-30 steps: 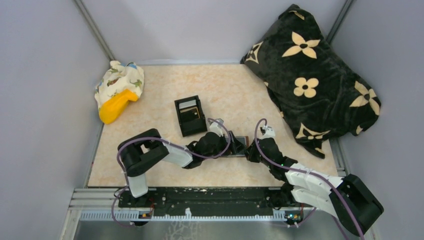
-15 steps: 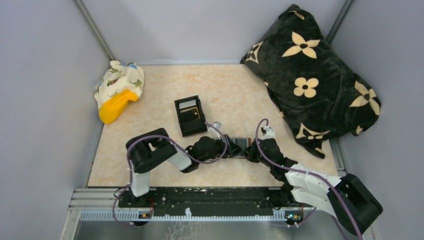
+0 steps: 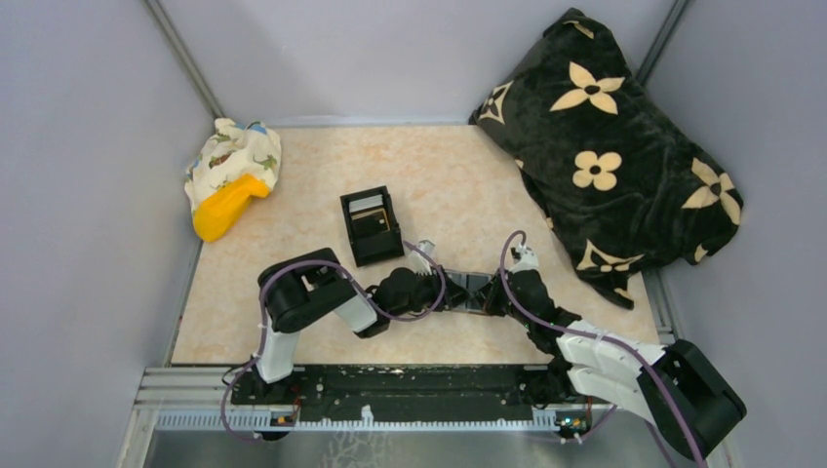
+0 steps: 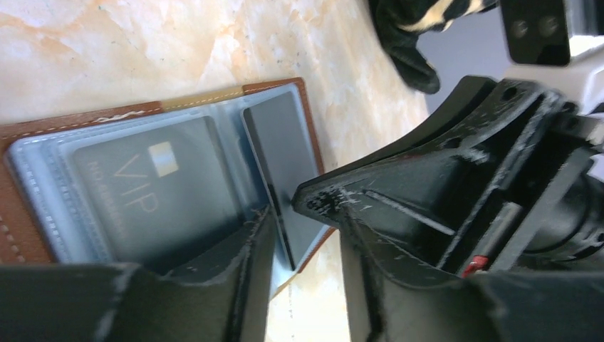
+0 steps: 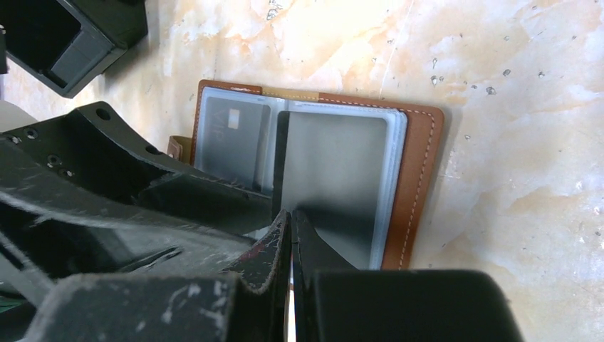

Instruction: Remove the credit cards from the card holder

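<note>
Nearest the arm bases, both claws met at the card holder [image 5: 417, 178], which lay opened flat on the surface [image 5: 498, 85] with its blue-grey sleeves facing up. Its long axis ran left to right, from one claw toward the other. The right claw [image 5: 288, 217] came in over the holder's right end. Its fingers were pressed almost together on the near end of the right-hand leaf [image 4: 278, 142], a clear sleeve with a dark card in it, which lay flat. The left claw [image 4: 305, 235] came in over the holder's left end, just left of that leaf. Its fingers were spread, one over the corner of the page holding the VIP card [image 4: 153, 189], the other past the leaf. Whether the left claw pressed on the holder could not be told. The right claw was judged the nearer arm for the pull, since it already rested on the leaf. The leaf ran across the holder's short axis, so any draw would go toward the near edge. Beyond the holder's far edge, well apart, stood a black tray [image 3: 371, 226]. Farther back and to the holder's right lay a flowered blanket [image 3: 610, 146].
</note>
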Controlling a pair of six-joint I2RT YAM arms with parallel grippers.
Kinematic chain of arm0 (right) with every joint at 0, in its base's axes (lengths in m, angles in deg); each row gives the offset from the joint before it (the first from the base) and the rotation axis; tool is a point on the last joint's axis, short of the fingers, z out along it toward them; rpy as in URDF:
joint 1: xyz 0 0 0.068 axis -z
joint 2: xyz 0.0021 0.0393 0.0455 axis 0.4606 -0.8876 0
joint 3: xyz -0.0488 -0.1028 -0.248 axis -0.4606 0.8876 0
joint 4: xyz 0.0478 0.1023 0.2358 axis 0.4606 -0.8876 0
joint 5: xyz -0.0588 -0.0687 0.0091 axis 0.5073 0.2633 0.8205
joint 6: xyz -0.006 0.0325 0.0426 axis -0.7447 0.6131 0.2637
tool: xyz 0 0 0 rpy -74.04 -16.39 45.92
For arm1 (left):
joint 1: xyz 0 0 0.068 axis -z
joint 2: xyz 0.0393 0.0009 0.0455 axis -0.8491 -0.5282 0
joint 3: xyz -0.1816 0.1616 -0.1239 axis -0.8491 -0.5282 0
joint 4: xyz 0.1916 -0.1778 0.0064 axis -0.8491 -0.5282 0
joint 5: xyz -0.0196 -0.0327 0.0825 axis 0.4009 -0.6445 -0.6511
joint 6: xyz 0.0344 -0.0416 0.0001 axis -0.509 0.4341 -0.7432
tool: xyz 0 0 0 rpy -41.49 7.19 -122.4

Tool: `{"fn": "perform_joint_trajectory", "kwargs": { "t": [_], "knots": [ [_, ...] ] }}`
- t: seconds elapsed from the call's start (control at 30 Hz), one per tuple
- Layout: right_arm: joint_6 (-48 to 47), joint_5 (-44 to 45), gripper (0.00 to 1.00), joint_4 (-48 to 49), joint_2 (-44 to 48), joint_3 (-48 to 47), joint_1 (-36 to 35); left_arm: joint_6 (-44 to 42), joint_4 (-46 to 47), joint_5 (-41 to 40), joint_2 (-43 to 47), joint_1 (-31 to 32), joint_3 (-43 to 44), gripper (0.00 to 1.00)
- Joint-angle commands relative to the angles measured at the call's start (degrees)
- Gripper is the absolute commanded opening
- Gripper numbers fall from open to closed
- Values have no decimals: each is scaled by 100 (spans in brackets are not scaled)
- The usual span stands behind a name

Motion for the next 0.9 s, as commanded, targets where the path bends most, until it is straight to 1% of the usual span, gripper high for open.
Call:
{"fn": "perform_joint_trajectory", "kwargs": {
  "t": [0.0, 0.07, 0.17, 0.2, 0.43, 0.63, 0.87],
  "knots": [
    [-6, -33, 0, -73, 32, 152, 78, 21, -182, 229, -133, 30, 245, 36],
    [-13, -49, 0, -100, 63, 148, 75, 33, -348, 174, -180, 26, 318, 20],
    [-31, -38, 0, -215, 148, 130, 83, 97, -405, 192, -279, 26, 387, 2],
    [-44, -27, 0, -263, 190, 123, 88, 132, -390, 204, -306, 19, 402, 0],
    [-67, 63, 0, -666, 596, 76, 101, 152, -432, 237, -315, -8, 405, 0],
    [-197, 282, 0, -1264, 1083, -70, 126, 176, -327, 216, -101, -125, 164, 0],
    [-167, 235, 0, -1294, 1106, 59, 145, 117, -360, 211, 83, -268, 27, 0]
  ]
}}
